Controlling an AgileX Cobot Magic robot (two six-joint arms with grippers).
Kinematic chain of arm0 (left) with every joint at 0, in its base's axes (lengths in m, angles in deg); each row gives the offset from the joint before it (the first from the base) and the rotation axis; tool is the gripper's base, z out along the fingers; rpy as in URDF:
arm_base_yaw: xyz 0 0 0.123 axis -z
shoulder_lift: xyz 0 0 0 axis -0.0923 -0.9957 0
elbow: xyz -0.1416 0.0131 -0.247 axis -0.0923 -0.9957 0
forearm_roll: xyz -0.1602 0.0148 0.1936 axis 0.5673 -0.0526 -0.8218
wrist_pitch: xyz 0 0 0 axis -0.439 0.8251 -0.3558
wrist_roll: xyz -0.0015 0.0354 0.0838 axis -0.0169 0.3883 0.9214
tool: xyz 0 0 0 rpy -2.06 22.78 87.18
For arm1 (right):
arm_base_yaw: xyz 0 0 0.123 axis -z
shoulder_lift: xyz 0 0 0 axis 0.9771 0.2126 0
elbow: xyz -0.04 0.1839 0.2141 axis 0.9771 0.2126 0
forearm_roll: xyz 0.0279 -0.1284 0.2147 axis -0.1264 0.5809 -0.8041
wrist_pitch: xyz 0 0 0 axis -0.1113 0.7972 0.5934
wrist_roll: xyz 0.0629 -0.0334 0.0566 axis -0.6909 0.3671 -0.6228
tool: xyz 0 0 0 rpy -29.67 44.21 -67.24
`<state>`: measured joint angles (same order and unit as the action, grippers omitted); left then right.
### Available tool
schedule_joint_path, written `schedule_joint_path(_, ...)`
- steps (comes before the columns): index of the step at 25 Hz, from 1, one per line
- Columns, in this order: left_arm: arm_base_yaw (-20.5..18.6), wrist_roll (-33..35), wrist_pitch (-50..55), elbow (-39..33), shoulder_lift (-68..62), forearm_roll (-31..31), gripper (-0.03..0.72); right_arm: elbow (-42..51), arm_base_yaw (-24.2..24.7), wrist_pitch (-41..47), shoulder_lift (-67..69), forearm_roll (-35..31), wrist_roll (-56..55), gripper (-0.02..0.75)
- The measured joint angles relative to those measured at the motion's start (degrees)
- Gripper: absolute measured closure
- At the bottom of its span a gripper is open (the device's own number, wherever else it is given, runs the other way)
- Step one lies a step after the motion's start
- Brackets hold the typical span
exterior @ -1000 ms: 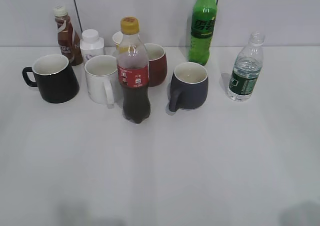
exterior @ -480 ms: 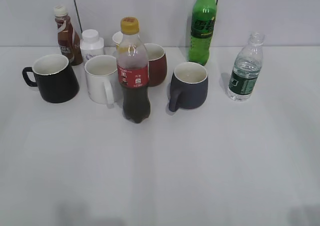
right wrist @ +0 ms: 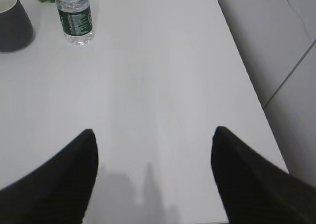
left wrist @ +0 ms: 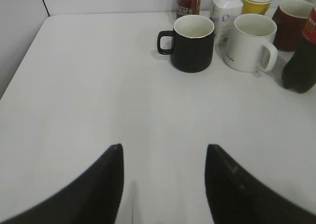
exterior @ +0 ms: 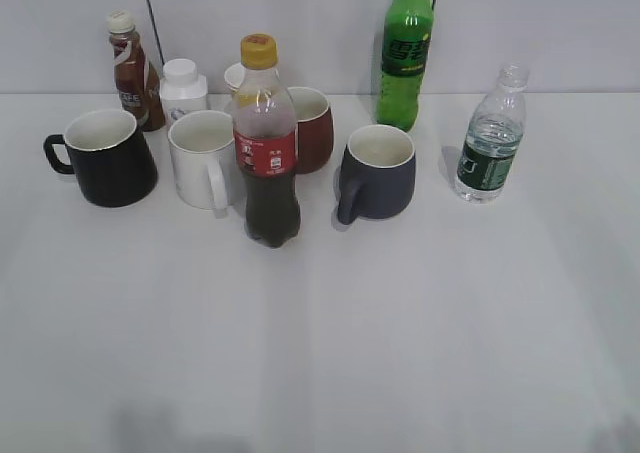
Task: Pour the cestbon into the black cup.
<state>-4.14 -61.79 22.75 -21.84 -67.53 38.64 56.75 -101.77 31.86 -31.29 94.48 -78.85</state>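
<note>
In the exterior view the cestbon [exterior: 490, 145] stands upright at about 3 o'clock on the white table [exterior: 320, 353], well apart from the other things, its neck open with no cap that I can see and water filling roughly the lower two thirds. The black cup [exterior: 103, 158] sits far over at 9 o'clock, handle turned outward to the left, just beside a white mug [exterior: 204, 160]; a cola bottle [exterior: 266, 143], a dark red mug [exterior: 311, 128], a grey-blue mug [exterior: 377, 172] and a green soda bottle [exterior: 405, 51] fill the middle and back. Neither arm shows in this view. In the left wrist view the left gripper [left wrist: 163, 184] hangs over bare table with its fingers spread and nothing between them, the black cup [left wrist: 191, 43] up at 12 o'clock. In the right wrist view the right gripper [right wrist: 154, 177] is likewise spread wide and empty, the cestbon [right wrist: 74, 15] at about 11 o'clock, well ahead. The bottle looks light and thin-walled, so a hard squeeze would likely buckle it and push water out of the open neck (the smooth plastic may slip too); the labelled band around its middle seems the firmest place to take hold.
</note>
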Motion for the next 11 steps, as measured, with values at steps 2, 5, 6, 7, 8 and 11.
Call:
schedule_joint_path(2, 0.0, 0.0, 0.0, 0.0, 0.0, 0.0, 0.282, 0.0, 0.0, 0.0, 0.0, 0.0, 0.0, 0.113)
schedule_joint_path(5, 0.0, 0.0, 0.0, 0.0, 0.0, 0.0, 0.282, 0.0, 0.0, 0.0, 0.0, 0.0, 0.0, 0.113)
schedule_joint_path(6, 0.0, 0.0, 0.0, 0.0, 0.0, 0.0, 0.287, 0.0, 0.0, 0.0, 0.0, 0.0, 0.0, 0.113)
schedule_joint_path(7, 0.0, 0.0, 0.0, 0.0, 0.0, 0.0, 0.294, 0.0, 0.0, 0.0, 0.0, 0.0, 0.0, 0.113)
schedule_joint_path(8, 0.0, 0.0, 0.0, 0.0, 0.0, 0.0, 0.301, 0.0, 0.0, 0.0, 0.0, 0.0, 0.0, 0.113)
schedule_joint_path(11, 0.0, 0.0, 0.0, 0.0, 0.0, 0.0, 0.328, 0.0, 0.0, 0.0, 0.0, 0.0, 0.0, 0.113)
